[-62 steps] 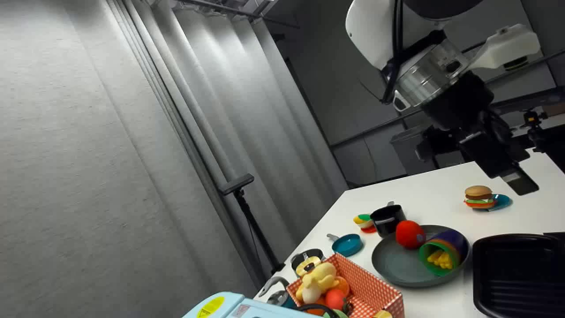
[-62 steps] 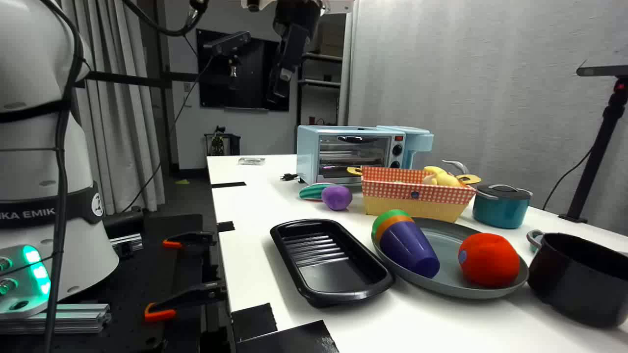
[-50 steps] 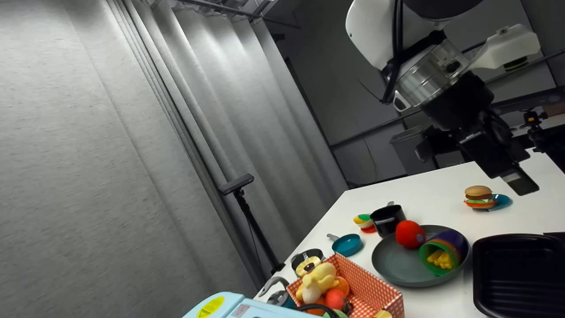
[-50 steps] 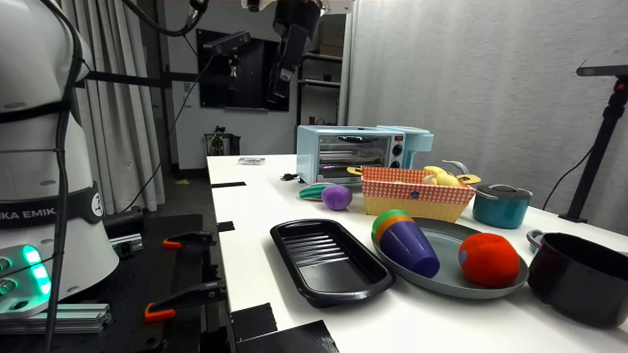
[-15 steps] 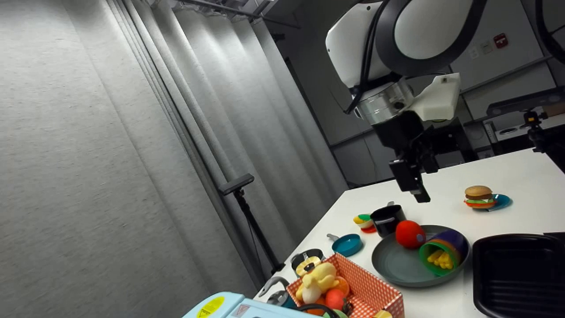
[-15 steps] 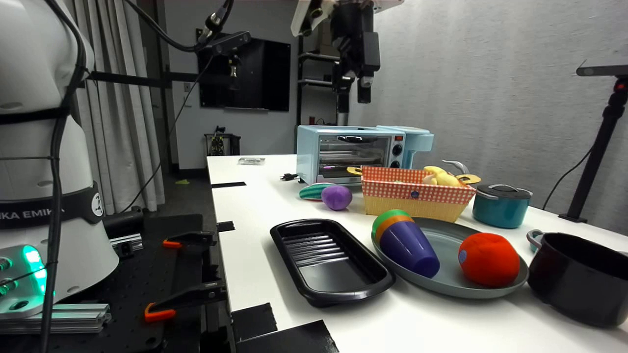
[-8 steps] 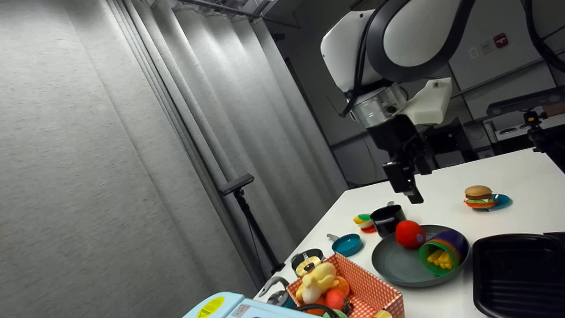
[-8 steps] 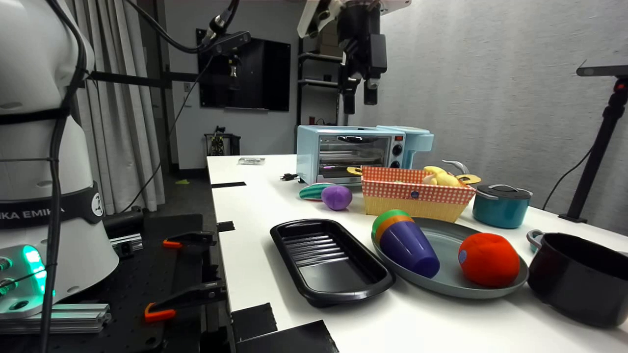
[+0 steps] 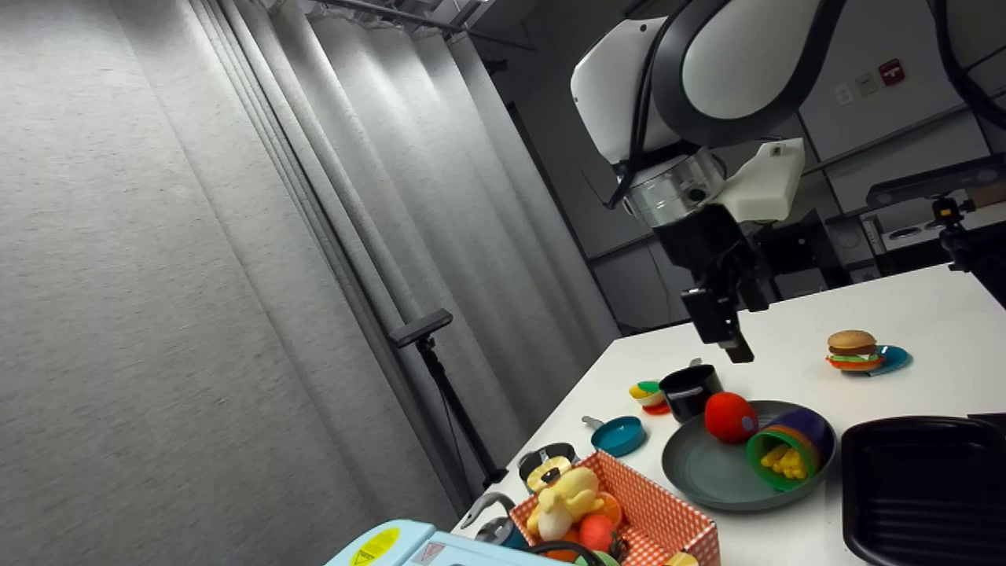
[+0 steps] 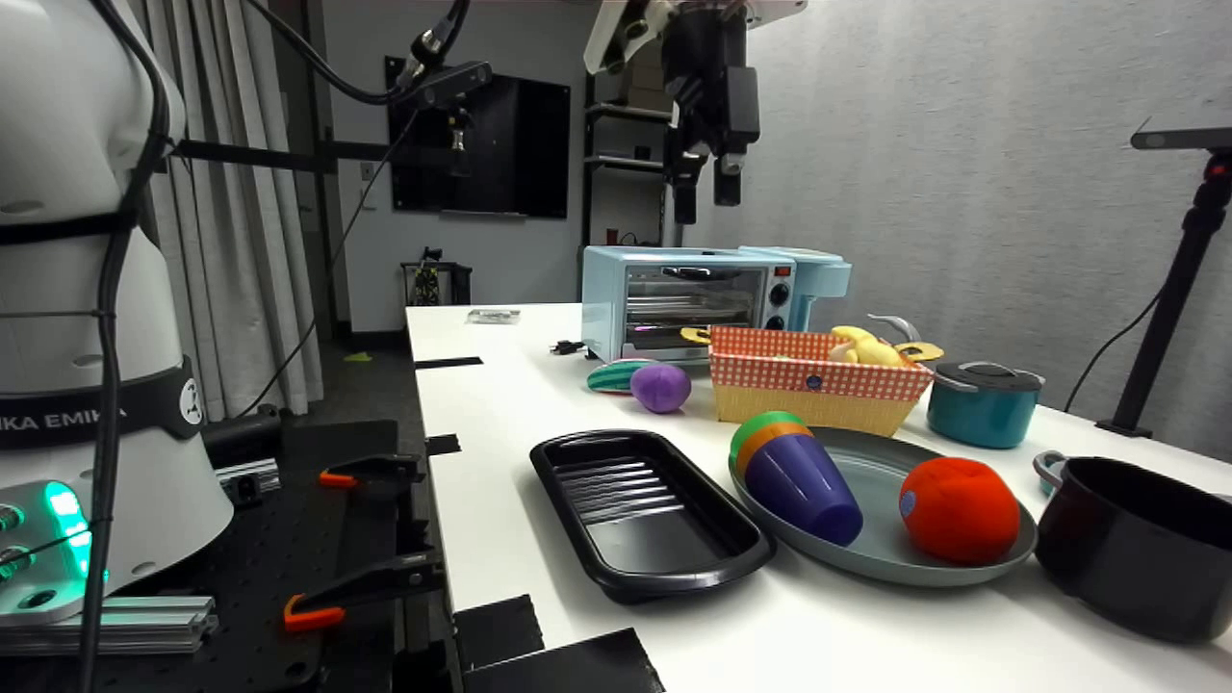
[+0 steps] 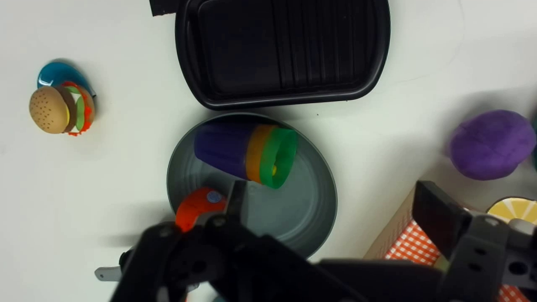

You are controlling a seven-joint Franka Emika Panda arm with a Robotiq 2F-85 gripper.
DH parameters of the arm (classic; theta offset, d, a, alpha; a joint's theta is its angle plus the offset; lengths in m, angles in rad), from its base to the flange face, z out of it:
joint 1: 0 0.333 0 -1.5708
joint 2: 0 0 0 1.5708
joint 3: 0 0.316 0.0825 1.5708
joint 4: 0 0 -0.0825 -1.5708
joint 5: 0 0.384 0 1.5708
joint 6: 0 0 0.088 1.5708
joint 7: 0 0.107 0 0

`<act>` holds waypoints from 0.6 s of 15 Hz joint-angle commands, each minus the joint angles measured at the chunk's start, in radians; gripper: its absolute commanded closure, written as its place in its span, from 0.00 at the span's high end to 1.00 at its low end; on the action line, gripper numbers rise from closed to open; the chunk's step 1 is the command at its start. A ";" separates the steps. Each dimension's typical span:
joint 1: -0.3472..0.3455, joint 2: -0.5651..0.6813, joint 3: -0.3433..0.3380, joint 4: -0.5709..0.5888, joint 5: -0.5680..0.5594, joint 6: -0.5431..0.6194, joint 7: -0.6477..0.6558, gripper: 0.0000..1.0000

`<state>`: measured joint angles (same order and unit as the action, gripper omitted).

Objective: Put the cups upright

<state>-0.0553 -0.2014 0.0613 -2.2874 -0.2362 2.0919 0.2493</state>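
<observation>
Relation governing the next move, left to right as the wrist view stands: the cups (image 11: 245, 153), apparently three nested in one stack, lie on their side inside the grey plate (image 11: 289, 209); my gripper (image 11: 330, 186) hangs well above and to the right of them, its fingers spread wide, nothing between. The stack's long axis runs left to right, purple bottom left, green mouth right; my spread runs nearly the same way; I judge that a pinch across the sides calls for roughly a quarter turn of the wrist, then a shift left and a descent; closing as I stand would likely push the stack along.

Materials, left to right: toy burger (image 11: 63, 109), seeded tan bun, layered filling; red ball (image 11: 197, 205), matte, soft-looking, just apart from the stack; the cups, smooth tapering plastic, purple outermost, orange and green rims showing; yellow pieces (image 9: 783, 462) inside the mouth, seen in an exterior view, which I expect to shift on standing; the plate, dull, round, shallow-rimmed; black tray (image 11: 243, 46) on its near side, toward my base (image 10: 173, 510), glossy, part ribbed; basket (image 10: 813, 409), red-and-white checked trim over a straw-coloured wall; purple oval (image 11: 493, 144), matte, rightmost.
</observation>
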 commanded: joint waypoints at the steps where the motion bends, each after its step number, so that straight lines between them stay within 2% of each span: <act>1: 0.004 0.019 -0.013 0.001 -0.012 0.014 0.009 1.00; 9: -0.002 0.101 -0.031 0.009 -0.048 0.065 0.033 1.00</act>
<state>-0.0554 -0.1365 0.0430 -2.2876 -0.2438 2.1139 0.2500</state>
